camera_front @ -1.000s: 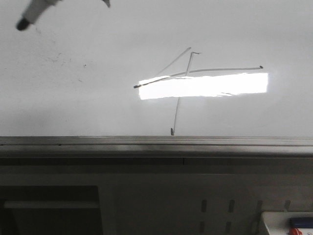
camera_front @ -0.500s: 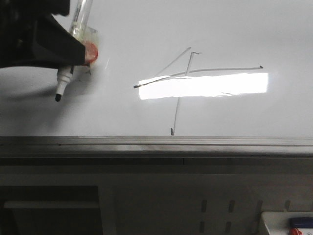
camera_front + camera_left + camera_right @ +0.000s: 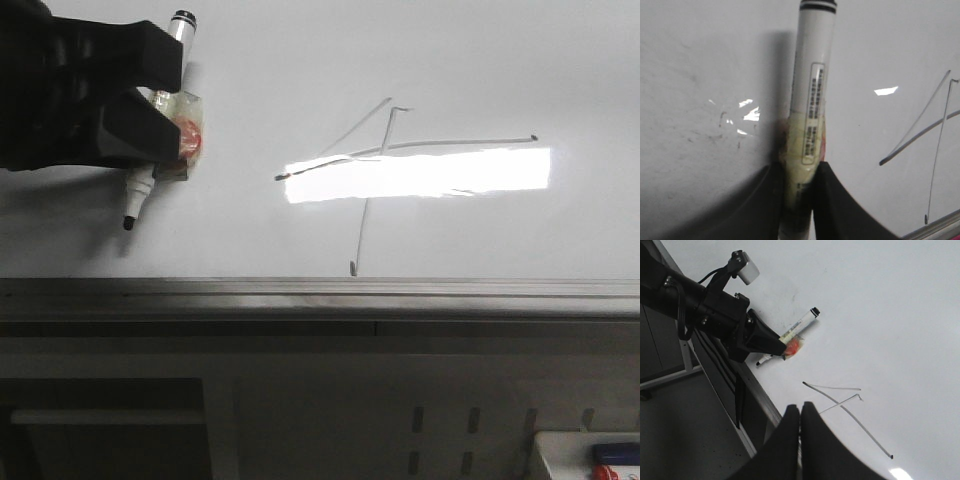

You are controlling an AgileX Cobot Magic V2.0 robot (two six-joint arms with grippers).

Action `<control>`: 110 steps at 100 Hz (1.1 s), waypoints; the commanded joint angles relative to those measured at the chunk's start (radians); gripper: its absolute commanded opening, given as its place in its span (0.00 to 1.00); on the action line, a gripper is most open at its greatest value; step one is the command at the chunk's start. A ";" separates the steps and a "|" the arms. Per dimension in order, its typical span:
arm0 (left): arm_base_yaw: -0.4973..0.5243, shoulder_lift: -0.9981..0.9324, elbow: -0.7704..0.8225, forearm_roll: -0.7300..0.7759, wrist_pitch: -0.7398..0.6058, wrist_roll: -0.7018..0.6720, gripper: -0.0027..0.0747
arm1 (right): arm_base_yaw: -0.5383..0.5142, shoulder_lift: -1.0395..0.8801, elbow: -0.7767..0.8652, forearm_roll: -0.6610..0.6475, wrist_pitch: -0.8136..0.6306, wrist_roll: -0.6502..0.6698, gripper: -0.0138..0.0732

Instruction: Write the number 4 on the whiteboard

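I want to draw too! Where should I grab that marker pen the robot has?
Probably the bare white barrel of the marker, above the left end effector, near its banded back end. That stretch is long, round and free. Lower down, the robot's fingers and yellowish tape cover it, and the dark tip points at the whiteboard. Come from the open side, away from the arm.

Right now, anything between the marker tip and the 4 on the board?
Nothing visible. The left gripper holds the marker, tip pointing down at the whiteboard. The 4 lies to its right. Only bare board and the light reflection, which overlaps the 4, lie between.
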 commanded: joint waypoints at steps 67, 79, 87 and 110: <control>0.005 -0.070 -0.028 -0.003 -0.090 -0.008 0.67 | -0.006 -0.001 -0.022 -0.014 -0.094 0.036 0.11; 0.005 -0.154 -0.028 -0.003 -0.089 -0.006 0.66 | -0.006 -0.001 -0.022 -0.016 -0.106 0.036 0.11; 0.005 -0.220 -0.028 -0.003 -0.081 0.015 0.66 | -0.006 -0.001 -0.021 -0.033 -0.116 0.036 0.11; 0.005 -0.470 -0.018 -0.001 0.066 0.237 0.57 | -0.006 -0.049 0.081 -0.083 -0.228 0.039 0.11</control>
